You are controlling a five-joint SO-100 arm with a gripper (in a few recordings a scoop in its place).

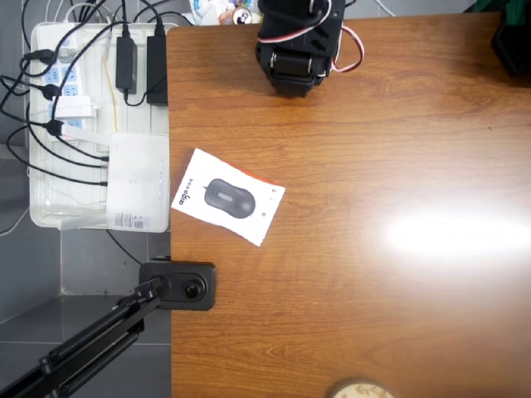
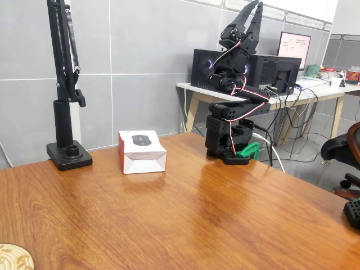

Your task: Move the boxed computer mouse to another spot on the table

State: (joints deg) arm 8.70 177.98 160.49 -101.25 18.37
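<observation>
The boxed computer mouse (image 1: 228, 196) is a flat white box with a dark grey mouse pictured on top. It lies at an angle near the left edge of the brown wood-grain table (image 1: 373, 290). In the fixed view the box (image 2: 142, 151) shows orange-red sides and rests on the table (image 2: 197, 225) to the left of the arm. The black arm (image 1: 299, 41) is folded up over its base at the table's far edge. Its gripper (image 2: 251, 12) points upward, high above the table and well away from the box, with its jaws together and nothing in them.
A white tray (image 1: 83, 124) of power strips and cables and a white router-like box (image 1: 137, 182) lie beyond the table's left edge. A black stand base (image 1: 178, 286) (image 2: 68, 154) is clamped near the box. A round wooden coaster (image 1: 358, 390) (image 2: 14, 257) sits at the near edge.
</observation>
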